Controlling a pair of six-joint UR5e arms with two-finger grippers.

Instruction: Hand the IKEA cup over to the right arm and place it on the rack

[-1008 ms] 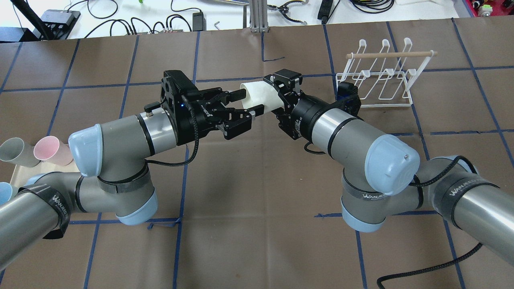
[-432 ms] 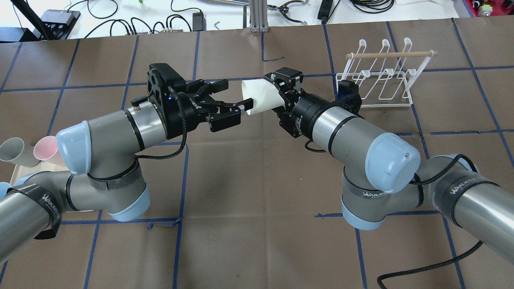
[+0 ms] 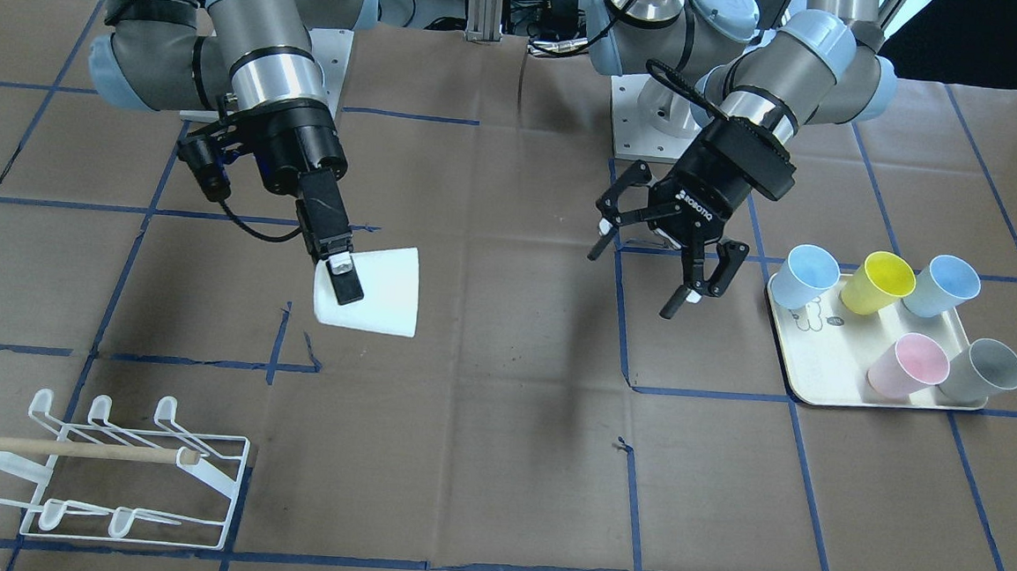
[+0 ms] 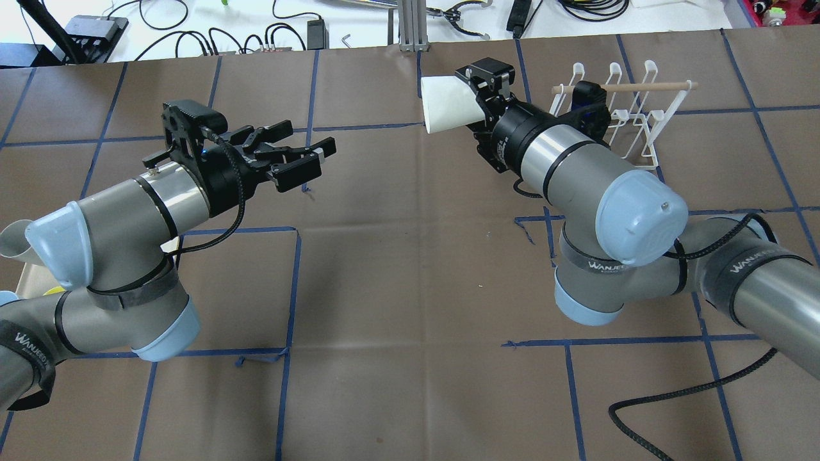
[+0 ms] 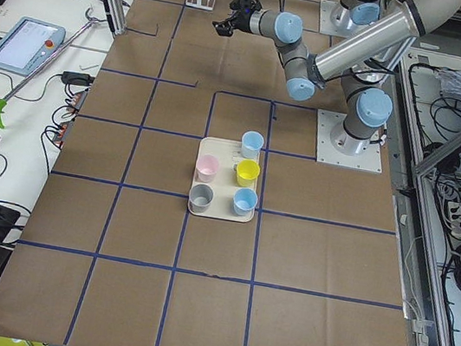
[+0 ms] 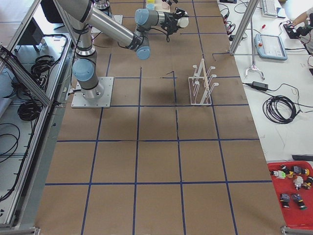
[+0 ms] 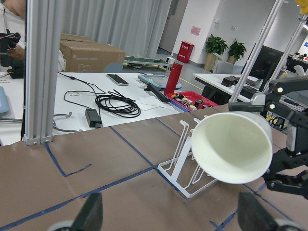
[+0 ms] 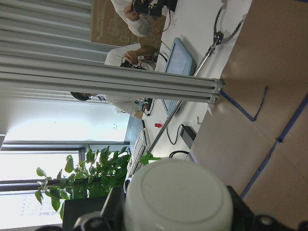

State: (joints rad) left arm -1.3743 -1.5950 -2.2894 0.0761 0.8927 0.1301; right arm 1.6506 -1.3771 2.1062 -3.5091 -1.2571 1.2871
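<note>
The white IKEA cup hangs above the table on its side, its mouth turned toward my left arm, and my right gripper is shut on its base end. The front-facing view shows one black finger pressed on the cup. The left wrist view looks straight into the cup. The cup's base shows at the bottom middle of the right wrist view. My left gripper is open, holds nothing and stands well clear of the cup. The white wire rack with its wooden dowel stands just behind my right wrist.
A cream tray with several coloured cups sits on my left side. An aluminium post and cables lie beyond the table's far edge. A black cable trails near my right arm's base.
My left gripper has drawn back to the left, away from the cup's rim. My right arm has carried the cup farther back and toward the rack.
</note>
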